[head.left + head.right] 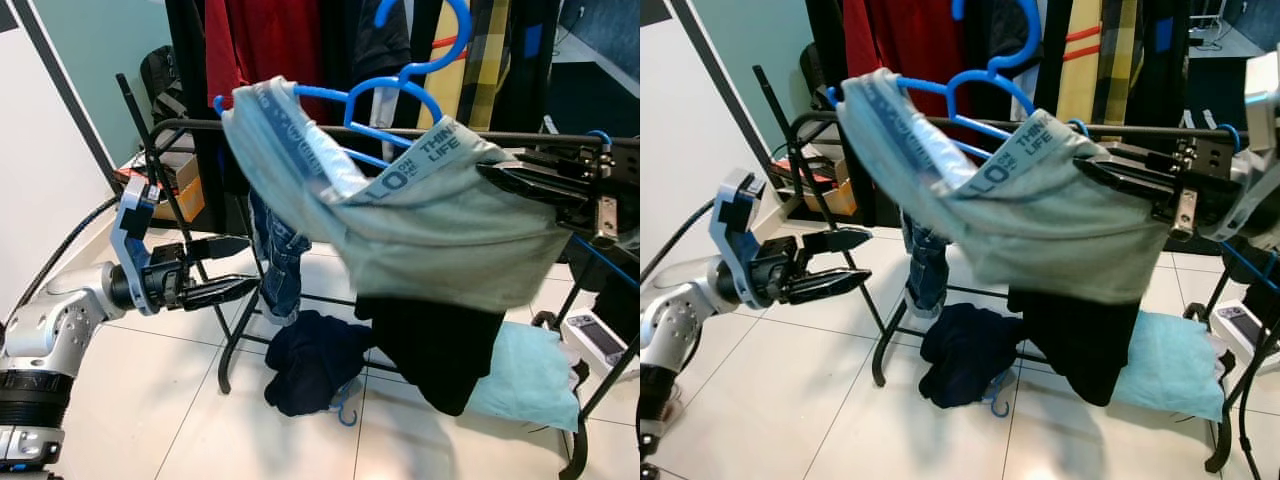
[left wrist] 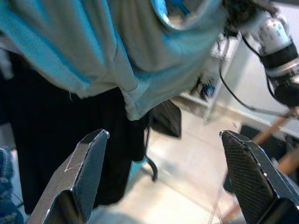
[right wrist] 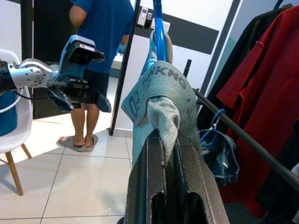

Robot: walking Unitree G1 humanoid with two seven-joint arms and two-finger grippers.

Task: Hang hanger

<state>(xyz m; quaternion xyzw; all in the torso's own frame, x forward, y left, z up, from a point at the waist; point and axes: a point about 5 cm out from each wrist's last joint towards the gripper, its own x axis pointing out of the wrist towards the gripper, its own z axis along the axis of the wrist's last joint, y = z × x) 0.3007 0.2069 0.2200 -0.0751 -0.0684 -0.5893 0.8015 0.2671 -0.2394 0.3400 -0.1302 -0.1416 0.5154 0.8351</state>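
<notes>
Fingers of right gripper (image 1: 500, 178) pinch grey shirt (image 1: 420, 220); left gripper (image 1: 235, 268) gapes wide.

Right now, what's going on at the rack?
The right tool is shut on a pale green T-shirt that is draped over a blue hanger, holding it up at the black rack rail. The left tool is open, off to the robot's left and holding nothing. A dark garment lies on the floor under the rack. A person stands beyond the left arm.
</notes>
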